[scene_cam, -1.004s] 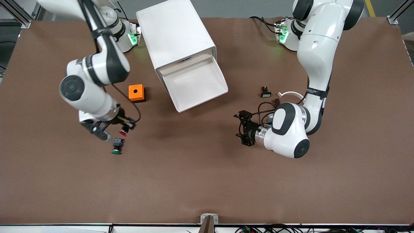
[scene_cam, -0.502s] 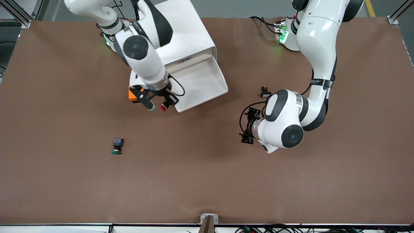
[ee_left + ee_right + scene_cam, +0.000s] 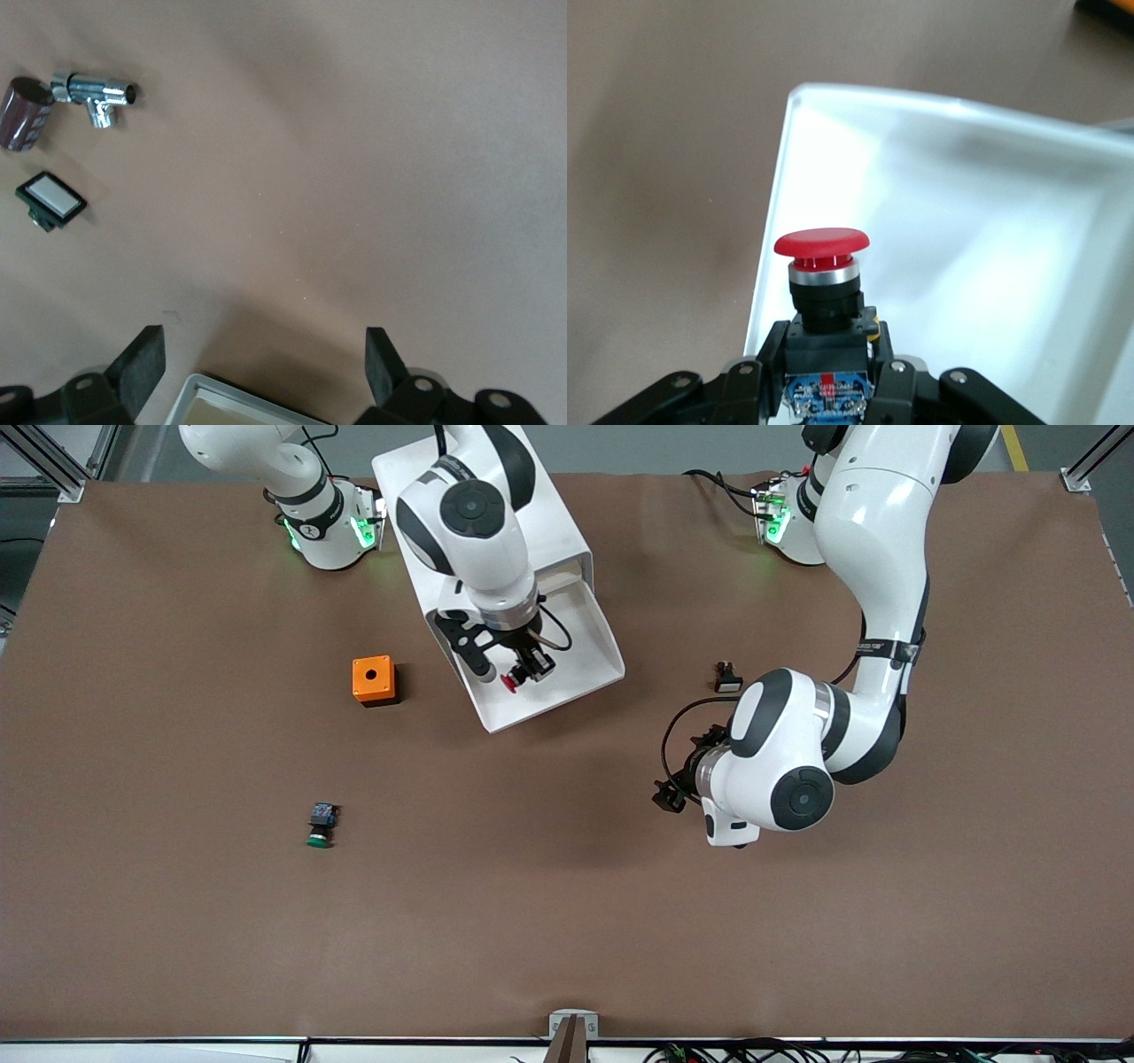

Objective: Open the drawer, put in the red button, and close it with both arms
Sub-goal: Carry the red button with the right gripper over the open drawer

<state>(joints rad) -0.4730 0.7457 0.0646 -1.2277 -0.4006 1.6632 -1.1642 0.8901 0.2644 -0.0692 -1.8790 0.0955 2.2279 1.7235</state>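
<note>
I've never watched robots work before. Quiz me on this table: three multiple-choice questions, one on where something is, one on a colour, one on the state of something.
1. Where is the small push-button with the round red cap?
A. on the brown table
B. held in the right gripper over the open white drawer
C. on the cabinet's top

2. What colour is the small box with a hole in its top?
A. orange
B. green
C. white

3. How is the left gripper?
A. shut on a button
B. open, holding nothing
C. shut, empty

Answers: 1 B, the right wrist view shows it clamped above the tray; 2 A, seen in the front view; 3 B, its fingers stand wide apart over bare table.
</note>
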